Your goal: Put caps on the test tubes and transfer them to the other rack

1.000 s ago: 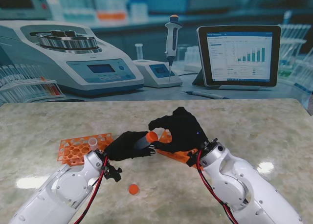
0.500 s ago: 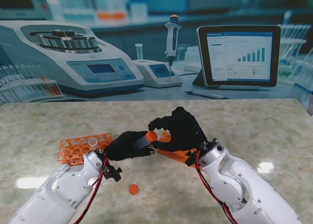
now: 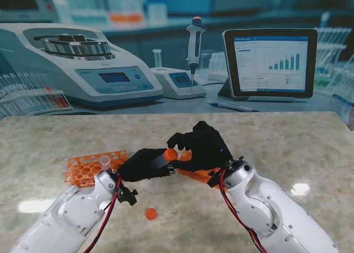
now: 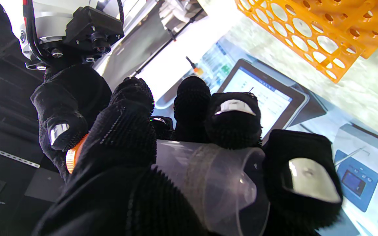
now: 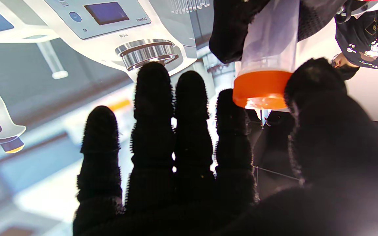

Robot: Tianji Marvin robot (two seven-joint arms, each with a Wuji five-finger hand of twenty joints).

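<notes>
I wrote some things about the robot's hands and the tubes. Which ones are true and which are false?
1. The left hand holds a clear test tube. True.
2. The cap on that tube is blue. False: it is orange.
3. A spare orange cap lies on the table. True.
4. The orange rack on the left holds no tube. False: one uncapped tube stands in it.

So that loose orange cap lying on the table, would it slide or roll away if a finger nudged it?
The loose orange cap looks small and flat, lying on its face, so it would probably slide rather than roll. The table looks glossy, so it may skid easily. It is likely light and stiff plastic, hard to pinch.
</notes>
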